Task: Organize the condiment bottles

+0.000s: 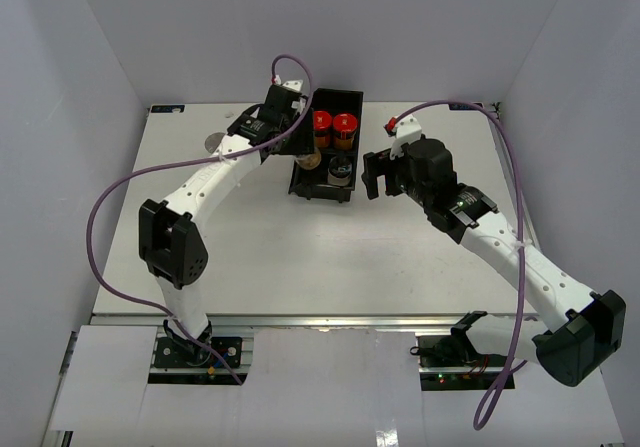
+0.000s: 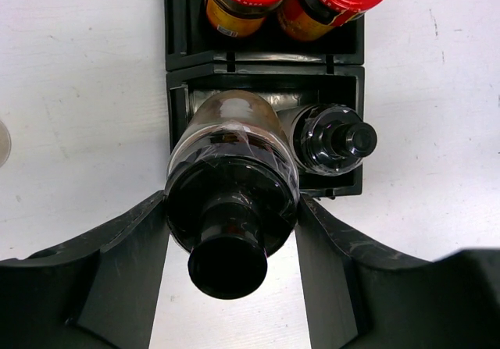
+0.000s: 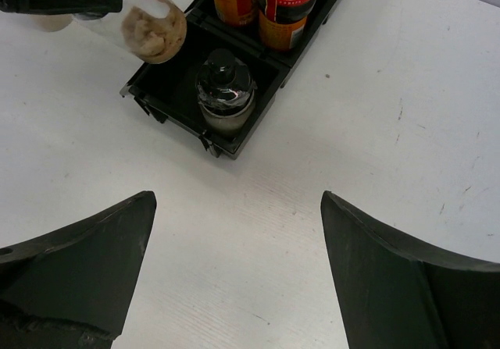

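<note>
1. The room is a plain white-walled box, and the pale, lightly scuffed table (image 1: 260, 257) is flat and looks slippery enough for a nudged bottle to skate.
2. The long black tray (image 1: 340, 93) lies far of centre, running away from me.
3. My right claw (image 3: 238, 271) is released and empty. It hangs over bare table just right of the tray's near end.
4. My left claw (image 2: 232, 224) is clenched around the shoulder of a pale bottle with a dark cap (image 2: 232, 169). The bottle is tilted, with its base over the tray's near compartment. I cannot tell whether it touches the floor there.
5. Its twin (image 3: 225, 91) stands upright in that compartment, just beside it, so the fit is tight.
6. Two red-capped amber bottles (image 1: 333, 124) fill the next compartment beyond.
7. A flat grey disc lies out on the table, left of my left arm.
8. I judge these bottles light, rigid and slick-walled, and partly filled, so the weight sits low. The best hold is across the round body or shoulder, not the narrow cap.
</note>
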